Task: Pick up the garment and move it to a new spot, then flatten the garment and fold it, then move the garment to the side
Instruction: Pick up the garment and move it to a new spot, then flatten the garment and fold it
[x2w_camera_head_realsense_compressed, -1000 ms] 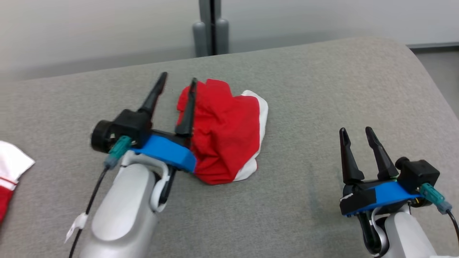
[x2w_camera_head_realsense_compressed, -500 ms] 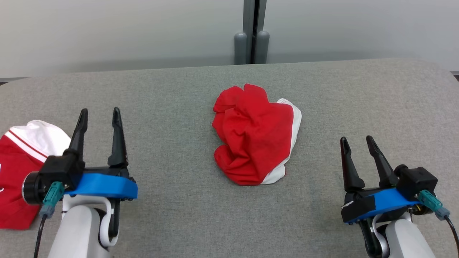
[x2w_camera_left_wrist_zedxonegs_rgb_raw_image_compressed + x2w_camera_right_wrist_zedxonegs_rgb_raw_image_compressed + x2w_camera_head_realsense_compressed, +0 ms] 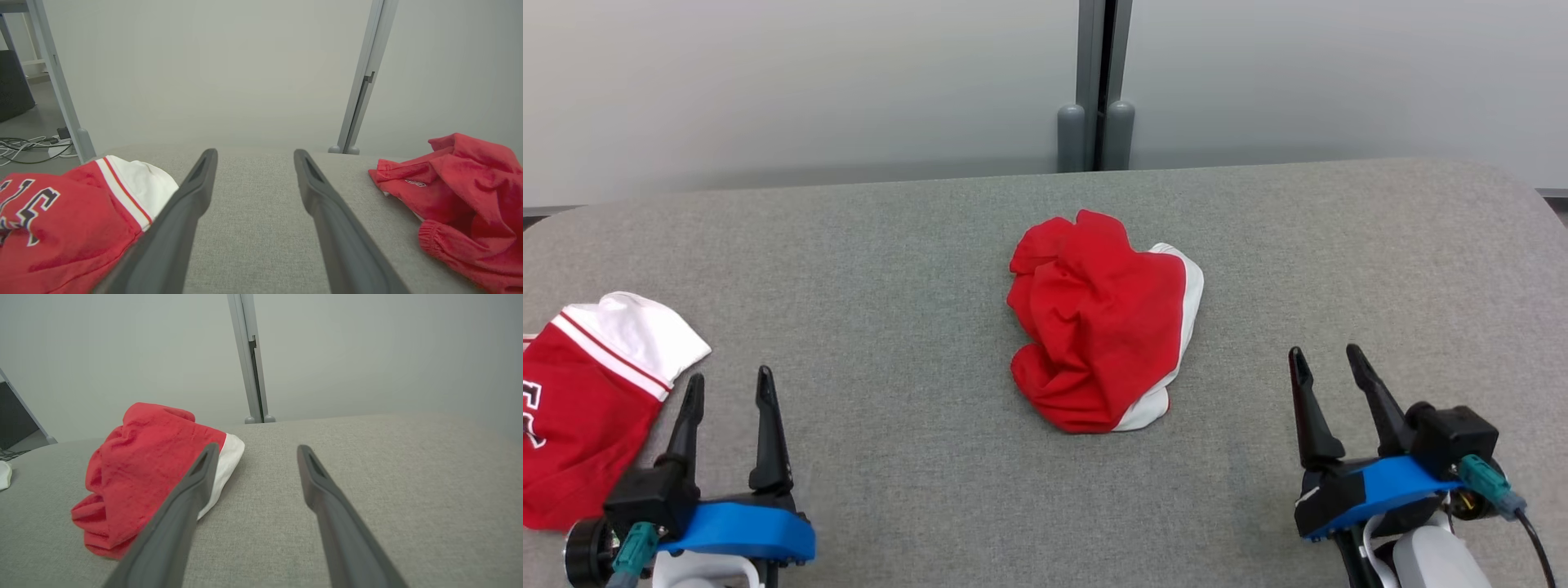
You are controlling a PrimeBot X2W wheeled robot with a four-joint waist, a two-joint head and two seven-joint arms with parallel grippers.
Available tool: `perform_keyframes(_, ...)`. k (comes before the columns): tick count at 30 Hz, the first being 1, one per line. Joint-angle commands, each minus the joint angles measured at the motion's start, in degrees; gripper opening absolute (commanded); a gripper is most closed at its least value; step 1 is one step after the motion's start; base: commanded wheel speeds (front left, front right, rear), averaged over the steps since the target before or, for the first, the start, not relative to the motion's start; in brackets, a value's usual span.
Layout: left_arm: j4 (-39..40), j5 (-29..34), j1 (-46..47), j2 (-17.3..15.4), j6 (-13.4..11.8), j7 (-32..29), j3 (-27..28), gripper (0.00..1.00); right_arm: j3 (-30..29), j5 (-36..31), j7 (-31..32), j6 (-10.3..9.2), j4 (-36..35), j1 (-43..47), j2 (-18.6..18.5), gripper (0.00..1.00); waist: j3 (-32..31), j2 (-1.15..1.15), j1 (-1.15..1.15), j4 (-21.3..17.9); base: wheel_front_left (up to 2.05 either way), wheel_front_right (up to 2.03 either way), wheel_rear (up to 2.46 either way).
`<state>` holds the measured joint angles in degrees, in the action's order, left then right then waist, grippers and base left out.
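While the crumpled red-and-white cloth garment lies bunched at the middle of the grey fabric tabletop, I reckon flattening, folding and moving aside are all left to do. My left gripper at its eight o'clock and right gripper at its four o'clock both stand wide apart, empty.

Grey fabric table; red-and-white lettered jersey at its left edge. Grey post against pale wall behind. Cables on floor.
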<state>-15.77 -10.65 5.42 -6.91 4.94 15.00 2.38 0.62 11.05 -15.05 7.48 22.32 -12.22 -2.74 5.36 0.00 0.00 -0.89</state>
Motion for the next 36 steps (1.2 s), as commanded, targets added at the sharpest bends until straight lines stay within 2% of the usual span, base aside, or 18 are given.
perform_keyframes(1, -0.1, 0.5, -0.7, 0.2, 0.1, 0.3, 0.1, 1.00, 0.2, -0.5, -0.2, 0.03, 0.5, 1.3, -0.3, 1.00, -0.2, 0.00, 0.00, -0.1, 0.00, 0.00, 0.00)
perform_keyframes(10, -1.5, 1.7, -3.5, 1.4, 1.2, 0.3, 1.0, 1.00, 0.3, -0.8, -0.2, 0.03, 3.0, 2.2, -0.3, 1.00, -1.7, 0.00, 0.00, -0.1, 0.00, 0.00, 0.00)
perform_keyframes(36, -1.0, 3.6, -2.6, 2.7, 2.4, 0.3, 2.8, 1.00, 0.6, -0.1, -0.2, 0.03, 4.8, 1.6, -0.3, 1.00, -2.1, 0.00, 0.00, 0.7, 0.00, 0.00, 0.00)
